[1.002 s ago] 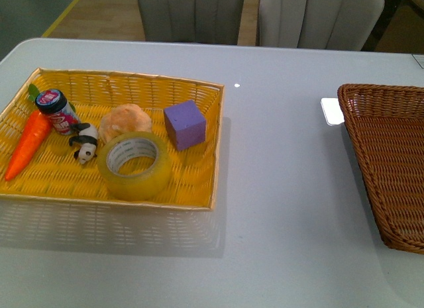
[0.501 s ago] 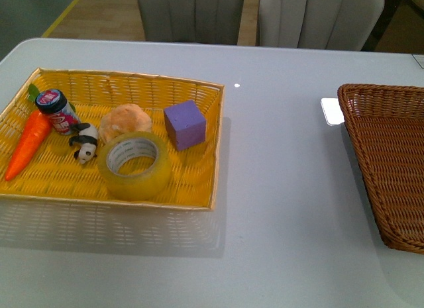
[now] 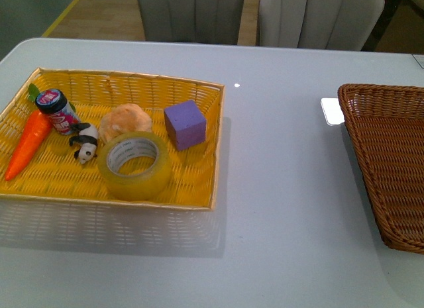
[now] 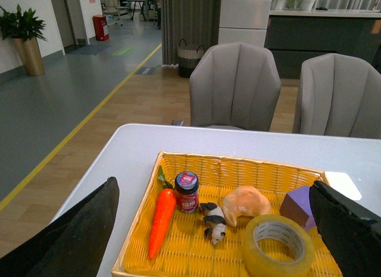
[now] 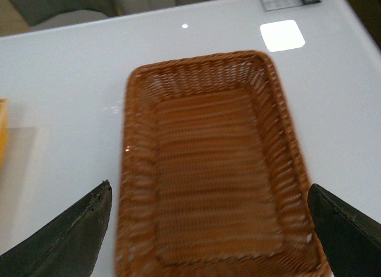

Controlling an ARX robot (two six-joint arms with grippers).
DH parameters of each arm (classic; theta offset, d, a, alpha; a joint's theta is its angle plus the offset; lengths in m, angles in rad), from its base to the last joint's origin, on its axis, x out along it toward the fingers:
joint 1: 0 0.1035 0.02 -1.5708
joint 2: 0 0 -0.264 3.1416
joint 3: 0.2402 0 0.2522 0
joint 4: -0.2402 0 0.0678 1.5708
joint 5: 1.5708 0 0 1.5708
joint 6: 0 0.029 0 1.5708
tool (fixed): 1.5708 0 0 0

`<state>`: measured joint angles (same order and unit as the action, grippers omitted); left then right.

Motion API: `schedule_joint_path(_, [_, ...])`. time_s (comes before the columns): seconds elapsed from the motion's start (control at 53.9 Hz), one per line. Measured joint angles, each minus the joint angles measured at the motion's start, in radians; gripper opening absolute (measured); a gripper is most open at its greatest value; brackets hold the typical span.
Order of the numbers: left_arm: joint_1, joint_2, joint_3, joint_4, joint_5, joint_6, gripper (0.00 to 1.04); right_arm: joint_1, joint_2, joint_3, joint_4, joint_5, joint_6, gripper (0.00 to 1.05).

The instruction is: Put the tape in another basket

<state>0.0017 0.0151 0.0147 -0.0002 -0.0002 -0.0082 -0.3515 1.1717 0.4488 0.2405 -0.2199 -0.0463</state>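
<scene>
Yellowish tape (image 3: 136,163) lies flat in the yellow basket (image 3: 126,76), near its front edge, just in front of the croissant (image 3: 124,120) and near the purple cube (image 3: 185,124). That basket sits on the left of the table (image 3: 285,189); the brown basket (image 3: 391,155) sits at its right edge, well apart. The left gripper (image 4: 213,183) gapes wide, holding nothing; so does the right gripper (image 5: 209,184), above the brown basket.

Tape (image 3: 136,186) in tray (image 3: 132,81), basket (image 3: 391,182) rightward
</scene>
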Motion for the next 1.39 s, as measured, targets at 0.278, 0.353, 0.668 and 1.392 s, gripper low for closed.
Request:
schedule_joint_path(0.278, [0.0,0.0,0.0,0.0,0.0,0.0,0.96,-0.118,0.743,0.41,0.089,0.045,-0.143,0.96])
schedule_joint_path(0.353, [0.0,0.0,0.0,0.0,0.0,0.0,0.96,-0.136,0.863,0.494,0.071,0.062,-0.154,0.96])
schedule_joint_path(0.668, [0.0,0.0,0.0,0.0,0.0,0.0,0.96,-0.133,1.048,0.637,0.026,0.076,-0.183,0.96])
schedule_joint_path(1.392, [0.0,0.0,0.0,0.0,0.0,0.0,0.96,-0.068,1.048,0.594,0.024,-0.01,-0.072,0.12])
